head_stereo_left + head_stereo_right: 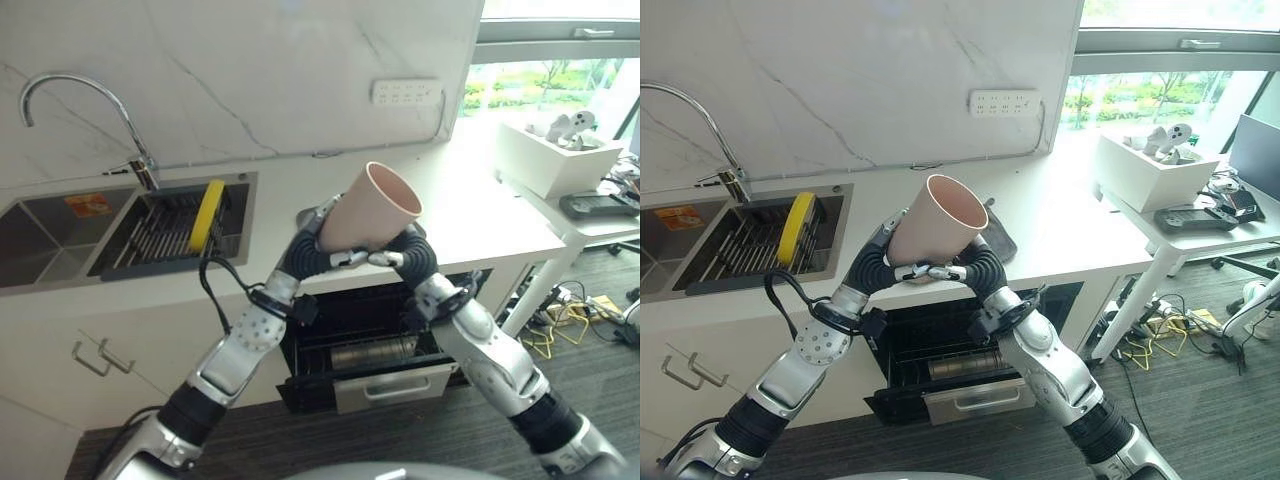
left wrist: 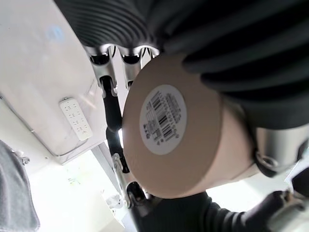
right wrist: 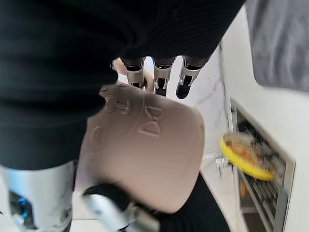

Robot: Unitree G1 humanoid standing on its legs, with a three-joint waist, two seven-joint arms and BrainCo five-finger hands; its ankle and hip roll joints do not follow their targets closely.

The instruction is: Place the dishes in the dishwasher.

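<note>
- Cup [image 1: 372,210]: in the left eye view the pink cup is held up in the air above the open dishwasher [image 1: 365,345], mouth tilted up and away, with the left hand [image 1: 312,238] and the right hand [image 1: 405,250] both curled round its lower part. A yellow plate [image 1: 208,214] stands in the sink rack [image 1: 165,235] on the surface [image 1: 470,215].
- Right eye view: the dishwasher's rack [image 1: 960,365] is pulled out just below the hands. I judge one hand should take the full grip before the other lets go.
- Left wrist view: the cup's base with its round sticker [image 2: 163,119] faces the camera, fingers [image 2: 112,104] wrapped past it.
- Right wrist view: fingers [image 3: 161,77] close over the cup's side. Lower it slowly, turning the mouth downward, and keep clear of the rack's wires.
</note>
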